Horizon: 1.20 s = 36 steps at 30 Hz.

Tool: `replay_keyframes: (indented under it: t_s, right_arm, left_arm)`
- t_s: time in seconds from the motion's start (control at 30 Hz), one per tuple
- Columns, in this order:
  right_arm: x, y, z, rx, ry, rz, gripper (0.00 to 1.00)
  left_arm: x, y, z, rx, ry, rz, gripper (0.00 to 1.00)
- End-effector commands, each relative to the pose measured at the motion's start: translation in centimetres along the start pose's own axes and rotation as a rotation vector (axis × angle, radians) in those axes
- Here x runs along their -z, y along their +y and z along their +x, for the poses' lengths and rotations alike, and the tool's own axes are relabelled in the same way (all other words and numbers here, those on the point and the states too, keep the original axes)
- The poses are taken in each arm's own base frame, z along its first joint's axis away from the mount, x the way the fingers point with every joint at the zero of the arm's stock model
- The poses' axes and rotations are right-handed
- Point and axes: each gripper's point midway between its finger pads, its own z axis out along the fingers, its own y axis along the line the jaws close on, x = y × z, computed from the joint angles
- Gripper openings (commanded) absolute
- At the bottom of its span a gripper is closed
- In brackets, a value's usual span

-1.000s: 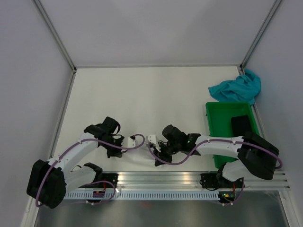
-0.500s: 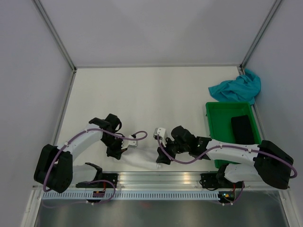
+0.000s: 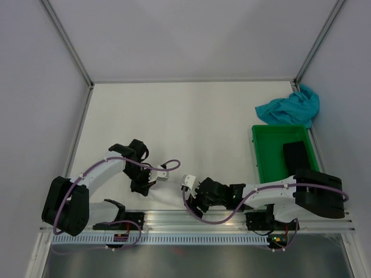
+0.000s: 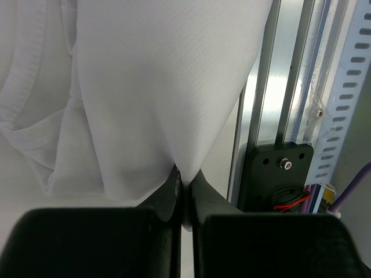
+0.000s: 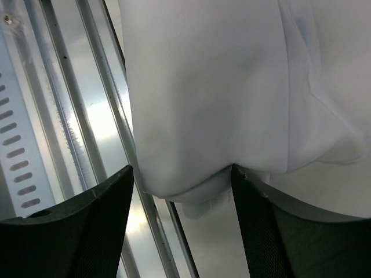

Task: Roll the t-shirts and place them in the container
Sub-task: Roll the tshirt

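The white t-shirt (image 4: pixel 145 87) lies bunched at the table's near edge, hanging partly over the rail. It is faint against the white table in the top view (image 3: pixel 171 197). My left gripper (image 4: pixel 185 176) is shut on a pinched fold of it (image 3: pixel 142 180). My right gripper (image 5: pixel 182 185) stands open, with a thick rounded edge of the white t-shirt (image 5: pixel 220 87) lying between its fingers (image 5: pixel 110 202), and it sits low by the rail (image 3: pixel 200 197). The teal-blue t-shirt (image 3: pixel 290 107) lies crumpled at the far right, away from both grippers.
A green bin (image 3: pixel 264 153) stands at the right with a black object (image 3: pixel 297 155) inside. The aluminium rail (image 3: pixel 203 219) runs along the near edge, and it shows close by in both wrist views (image 4: pixel 272 87) (image 5: pixel 75 116). Grey walls enclose the table.
My right gripper has opened, with the white cloth between its fingers, and has moved toward the near rail. The left gripper shifted slightly early on and stays shut on the cloth.
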Motion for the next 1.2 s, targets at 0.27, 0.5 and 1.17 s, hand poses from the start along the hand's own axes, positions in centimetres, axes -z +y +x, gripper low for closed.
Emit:
replay_keyframes:
  t_s: [0.27,0.5,1.17]
  right_arm:
    - [-0.4,-1.0,1.1,-0.022,0.037,0.105,0.14]
    - [3.6,3.7,-1.6,-0.227,-0.066,-0.298,0.0]
    - [3.8,0.5,-2.4,-0.531,-0.113,-0.45,0.0]
  left_arm:
    - [0.5,-0.7,-0.5,0.002,-0.04,0.047,0.02]
    - [1.5,-0.9,-0.5,0.034,-0.044,0.097,0.02]
    - [0.8,-0.5,-2.9,0.22,-0.143,0.178,0.52]
